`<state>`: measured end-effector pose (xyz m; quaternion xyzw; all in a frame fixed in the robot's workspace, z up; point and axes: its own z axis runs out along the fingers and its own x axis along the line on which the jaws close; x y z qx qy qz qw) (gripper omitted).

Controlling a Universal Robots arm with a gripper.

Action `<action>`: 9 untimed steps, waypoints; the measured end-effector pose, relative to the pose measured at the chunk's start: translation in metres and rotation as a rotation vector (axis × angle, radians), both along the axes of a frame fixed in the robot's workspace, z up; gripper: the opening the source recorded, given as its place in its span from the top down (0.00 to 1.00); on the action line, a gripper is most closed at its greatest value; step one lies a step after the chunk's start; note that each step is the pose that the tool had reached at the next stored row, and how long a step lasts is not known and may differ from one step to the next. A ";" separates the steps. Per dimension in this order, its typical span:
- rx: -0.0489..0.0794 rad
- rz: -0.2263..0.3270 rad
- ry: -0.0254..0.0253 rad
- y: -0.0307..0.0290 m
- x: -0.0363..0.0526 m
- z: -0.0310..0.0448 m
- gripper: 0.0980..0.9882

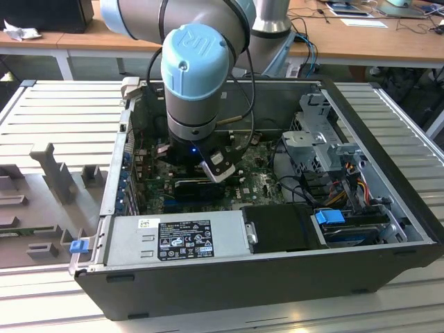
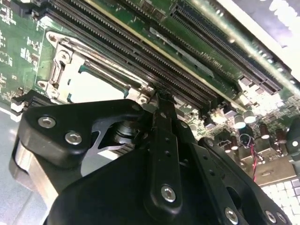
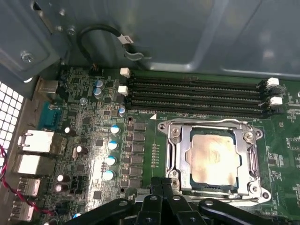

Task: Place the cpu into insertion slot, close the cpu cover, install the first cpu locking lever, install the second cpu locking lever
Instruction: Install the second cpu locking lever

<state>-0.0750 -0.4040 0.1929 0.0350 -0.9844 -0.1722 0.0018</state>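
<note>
The fingers are pressed tight together and hold nothing. In the second wrist view their tip sits right at one corner of the slot, touching or nearly touching it; which one is hard to tell. The cpu lies flat in the slot, and the cover is down around it. The black fingers hide the near edge of the slot. In the exterior view the arm reaches down into the open case and hides the slot.
</note>
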 end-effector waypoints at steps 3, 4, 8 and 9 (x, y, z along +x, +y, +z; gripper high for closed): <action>0.003 0.000 -0.0001 -0.0001 0.0000 0.0040 0.99; 0.003 0.000 0.0000 -0.0001 0.0000 0.0073 0.99; 0.003 0.000 0.0001 -0.0001 0.0000 0.0162 0.99; 0.003 0.000 0.0001 -0.0001 0.0000 0.0213 0.99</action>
